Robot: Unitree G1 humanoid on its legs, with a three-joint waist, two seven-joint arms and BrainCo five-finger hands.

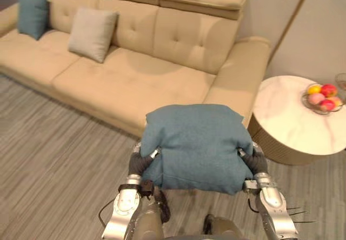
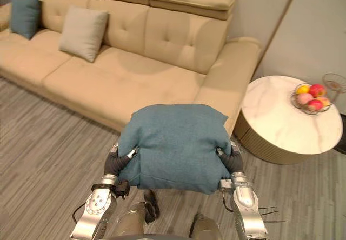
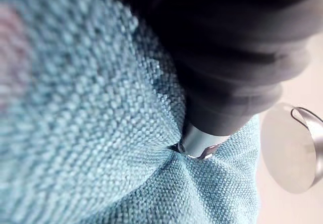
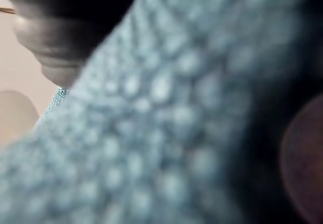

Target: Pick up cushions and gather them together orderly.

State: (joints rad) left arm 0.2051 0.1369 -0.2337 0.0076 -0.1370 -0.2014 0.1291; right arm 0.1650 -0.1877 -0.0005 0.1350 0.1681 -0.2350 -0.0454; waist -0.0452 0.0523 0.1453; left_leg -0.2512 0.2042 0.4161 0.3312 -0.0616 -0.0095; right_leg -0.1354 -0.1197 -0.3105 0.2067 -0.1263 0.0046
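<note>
– Fingers first: how do they stand?

– Entry one. Left hand: one silver finger pressed into blue-green cloth, which puckers round it; the others are buried in the fabric. Curled or straight, I cannot tell. Right hand: dark ribbed cover against the cloth, fingers hidden in it. I cannot tell there either.

– And what do they touch?

– Entry two. Teal cushion, coarse weave, one piece. It is held between my two hands, the left hand on its left side and the right hand on its right side, both set toward the near edge. The fingers go in at the sides, and the body of the cushion spans the gap between them.

– Orientation?

– Broad face up toward my head. Long axis crosswise, running hand to hand. Far edge toward the sofa, near edge toward me.

– Location?

– Lifted clear of the grey striped floor, in front of the sofa's right end, near the armrest.

– Remaining stock?

– Entry three. Beige cushion, leaning on the sofa back, left of the middle. Entry four. Far teal cushion, upright at the sofa's left end, well apart from the held one. Entry five. Round pale worktop to the right of the sofa, with a fruit bowl at its far right rim.
</note>
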